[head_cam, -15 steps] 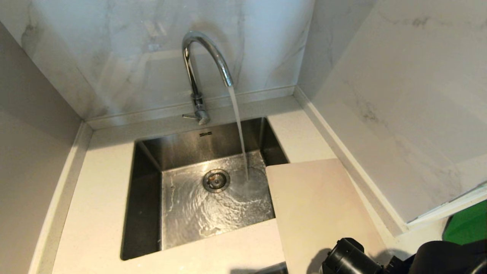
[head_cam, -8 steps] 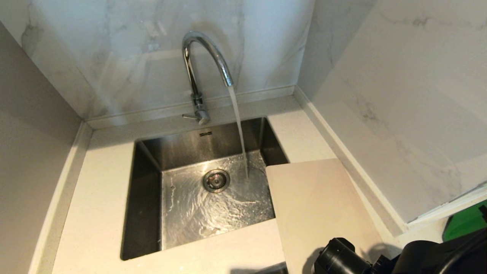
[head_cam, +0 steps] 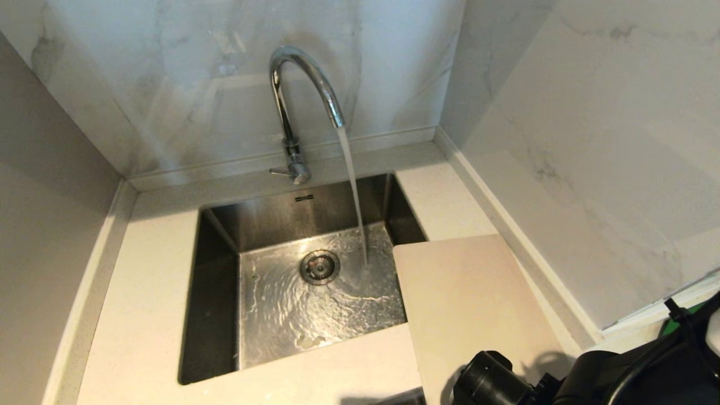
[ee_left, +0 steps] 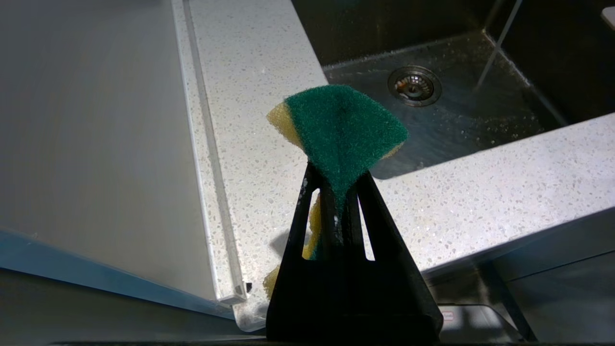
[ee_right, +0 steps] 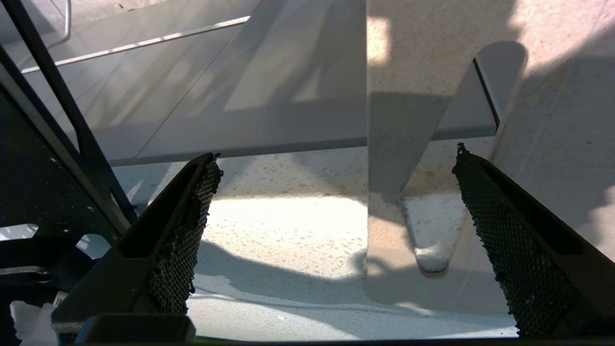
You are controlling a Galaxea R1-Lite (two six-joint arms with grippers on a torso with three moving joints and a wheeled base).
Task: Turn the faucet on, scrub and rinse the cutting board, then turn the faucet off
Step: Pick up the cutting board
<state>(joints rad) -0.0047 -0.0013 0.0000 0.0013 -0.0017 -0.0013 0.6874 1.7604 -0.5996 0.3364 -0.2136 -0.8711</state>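
Observation:
The chrome faucet (head_cam: pixel 298 84) stands behind the sink, and water (head_cam: pixel 353 191) pours from its spout into the basin. The cream cutting board (head_cam: pixel 472 304) lies flat on the counter right of the sink, one corner overhanging the basin. My right gripper (ee_right: pixel 336 163) is open, its fingers either side of the cutting board's (ee_right: pixel 384 230) slotted edge, which lies below them. In the head view only the right arm's black wrist (head_cam: pixel 495 382) shows, at the bottom right over the board's near end. My left gripper (ee_left: pixel 336 178) is shut on a green-and-yellow sponge (ee_left: pixel 336 129) near the counter's front edge.
The steel sink (head_cam: pixel 219 292) has a round drain (head_cam: pixel 319 266), and rippling water covers its floor. The speckled white countertop (head_cam: pixel 146 292) surrounds it. Marble walls close in behind and on the right, and a grey panel rises on the left.
The right arm's black wrist has slid leftward along the bottom of the head view, further over the board's near end. Water keeps running. Board and faucet have not moved.

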